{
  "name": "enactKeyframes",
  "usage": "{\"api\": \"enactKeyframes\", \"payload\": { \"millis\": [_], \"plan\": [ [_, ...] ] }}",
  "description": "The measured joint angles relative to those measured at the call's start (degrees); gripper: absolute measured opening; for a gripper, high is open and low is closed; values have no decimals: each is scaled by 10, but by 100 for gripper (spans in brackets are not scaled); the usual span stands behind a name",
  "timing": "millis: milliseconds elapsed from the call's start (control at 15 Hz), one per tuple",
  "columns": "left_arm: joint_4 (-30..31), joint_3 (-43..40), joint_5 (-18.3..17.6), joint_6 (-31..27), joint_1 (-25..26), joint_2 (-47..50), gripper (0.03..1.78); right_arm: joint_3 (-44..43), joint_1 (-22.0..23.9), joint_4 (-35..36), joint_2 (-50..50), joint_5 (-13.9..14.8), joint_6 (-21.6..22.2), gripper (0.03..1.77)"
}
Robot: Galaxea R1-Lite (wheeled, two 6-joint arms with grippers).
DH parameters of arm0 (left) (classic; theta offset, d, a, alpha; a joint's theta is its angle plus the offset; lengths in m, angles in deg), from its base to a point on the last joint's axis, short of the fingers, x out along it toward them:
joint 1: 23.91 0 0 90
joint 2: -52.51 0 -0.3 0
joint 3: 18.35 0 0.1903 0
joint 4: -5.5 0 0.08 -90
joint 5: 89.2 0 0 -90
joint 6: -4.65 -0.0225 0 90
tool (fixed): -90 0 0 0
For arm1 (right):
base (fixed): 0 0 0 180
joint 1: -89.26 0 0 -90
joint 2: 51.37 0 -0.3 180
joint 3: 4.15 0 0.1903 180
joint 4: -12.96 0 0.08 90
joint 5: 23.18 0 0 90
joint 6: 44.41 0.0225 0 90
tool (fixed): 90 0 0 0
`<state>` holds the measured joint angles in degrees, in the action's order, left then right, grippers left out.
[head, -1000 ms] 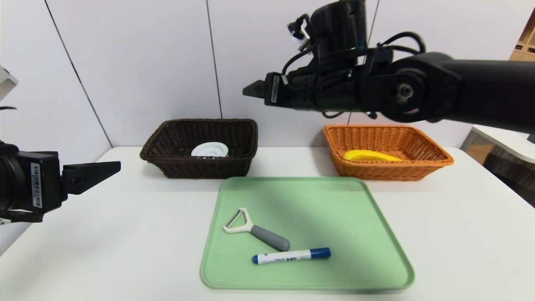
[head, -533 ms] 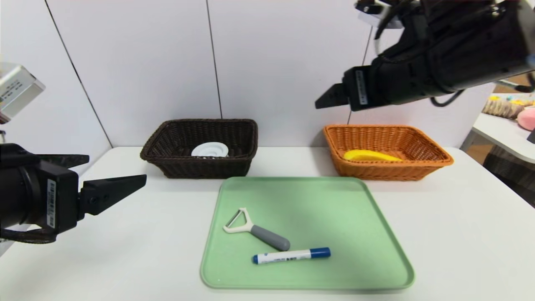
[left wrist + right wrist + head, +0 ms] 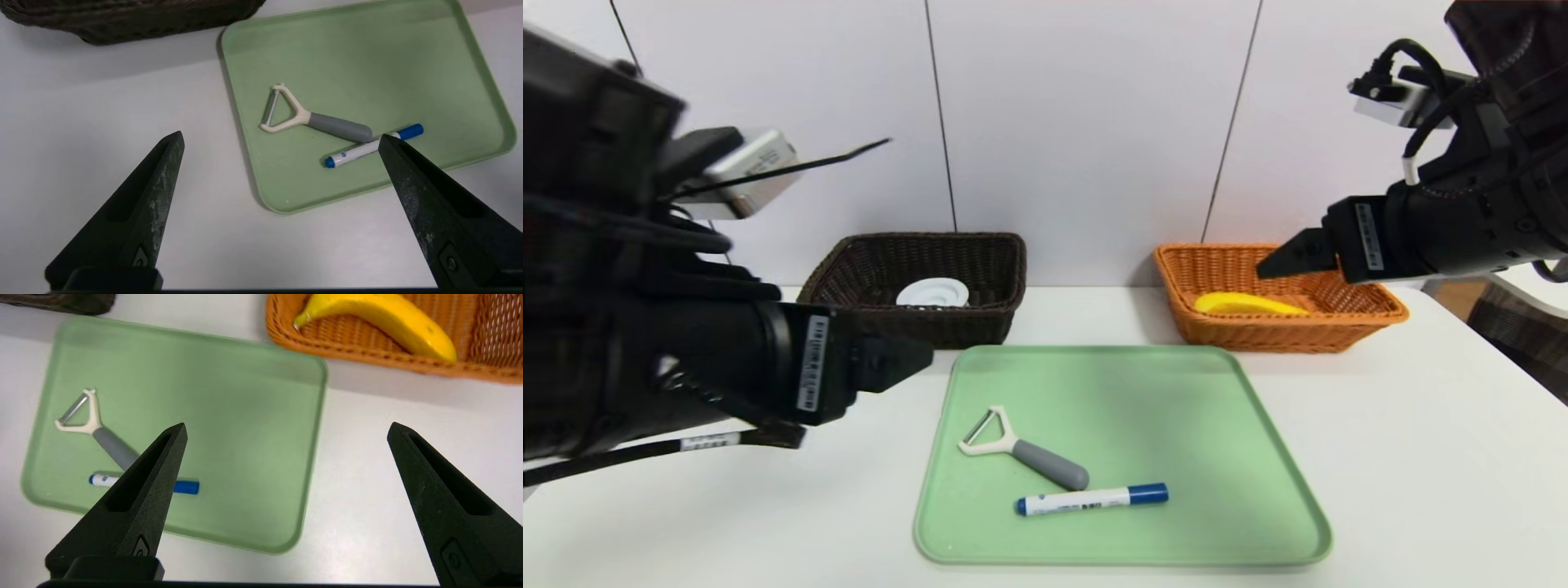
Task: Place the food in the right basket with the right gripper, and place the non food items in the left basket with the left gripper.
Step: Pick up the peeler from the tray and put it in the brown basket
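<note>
On the green tray (image 3: 1258,457) lie a peeler (image 3: 1021,447) with a cream head and grey handle and, nearer me, a blue-and-white marker (image 3: 1092,499). A banana (image 3: 1245,304) rests in the orange basket (image 3: 1278,331) at the back right. The dark brown basket (image 3: 915,327) at the back left holds a white round lid (image 3: 933,292). My left gripper (image 3: 911,359) hovers open above the table just left of the tray, nothing between its fingers. My right gripper (image 3: 1278,260) hangs open and empty in the air at the orange basket's front.
The baskets stand against a white panelled wall at the table's far edge. In the left wrist view the peeler (image 3: 314,118) and marker (image 3: 372,145) lie ahead of the open fingers. A side table shows at the far right (image 3: 1503,278).
My left arm has swung right toward the tray. My right arm has swept from above the table's middle to the right, to the orange basket.
</note>
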<state>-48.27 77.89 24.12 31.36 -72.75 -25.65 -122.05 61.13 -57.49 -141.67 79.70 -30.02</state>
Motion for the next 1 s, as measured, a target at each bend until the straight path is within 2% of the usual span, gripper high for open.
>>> {"api": "enactKeyframes", "payload": {
  "millis": [333,533,733,1000],
  "plan": [
    [-123,175,-2,188,-44,-154,169,130,82,0,59,3,18,169],
    [-222,271,-38,266,-55,-232,169,173,122,0,101,2,6,169],
    [-281,319,-68,324,-65,-286,169,199,162,-4,127,2,-16,169],
    [-313,349,-106,349,-69,-324,169,229,202,-6,148,-2,-70,169]
  ]
}}
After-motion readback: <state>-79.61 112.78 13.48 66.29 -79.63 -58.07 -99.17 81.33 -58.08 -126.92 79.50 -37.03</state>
